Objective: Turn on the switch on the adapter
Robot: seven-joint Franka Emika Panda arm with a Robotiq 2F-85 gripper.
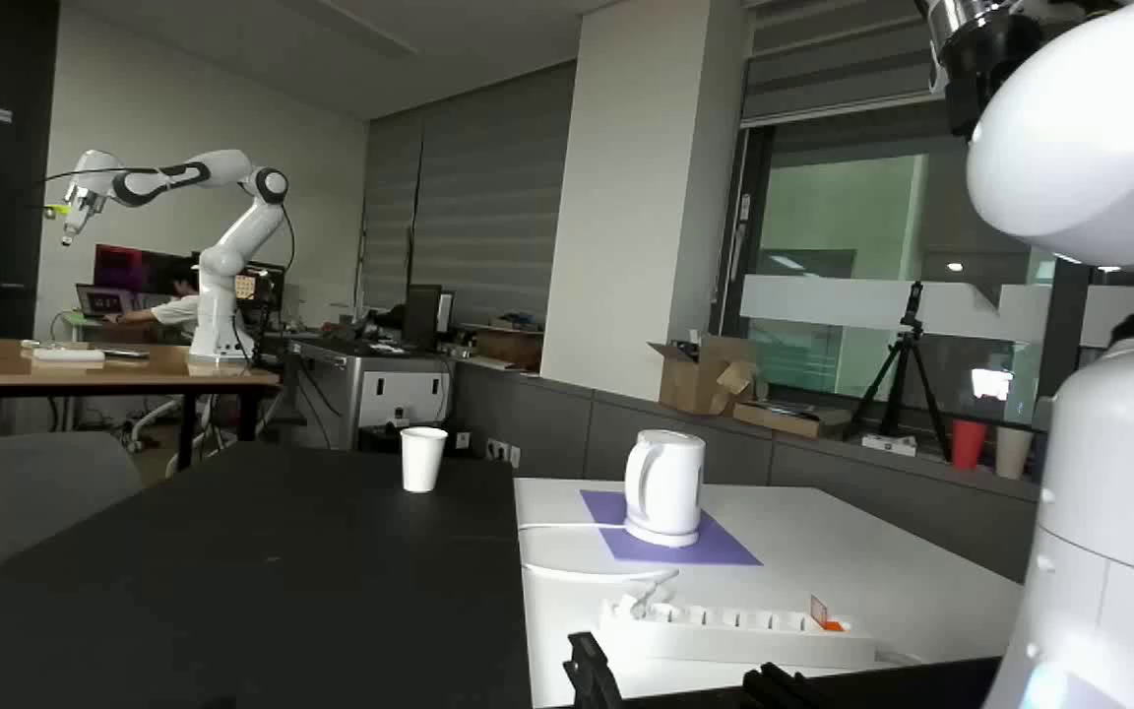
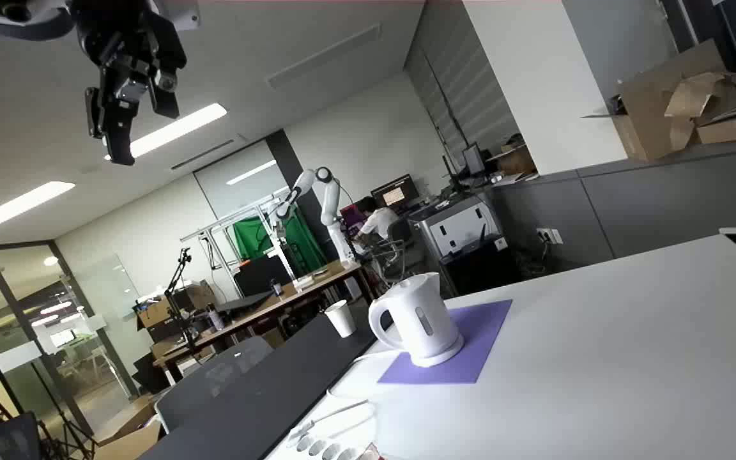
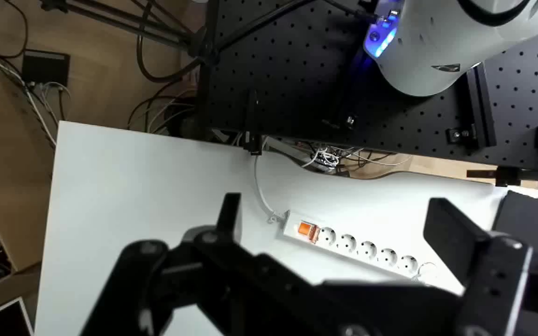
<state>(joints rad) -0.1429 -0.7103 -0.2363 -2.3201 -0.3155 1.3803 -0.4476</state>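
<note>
White power strip near the desk's robot-side edge looks light, likely to slide; press its orange rocker switch, probably stiff, from above; fingers apart.

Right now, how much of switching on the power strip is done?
Looks ready, not done: the orange-edged flap stands up beside the orange rocker switch on the white power strip. In hand: nothing; the wide-open gripper hangs high above the white table. Left, probably: coming down and pressing the switch, though I can't tell if it's on.
</note>
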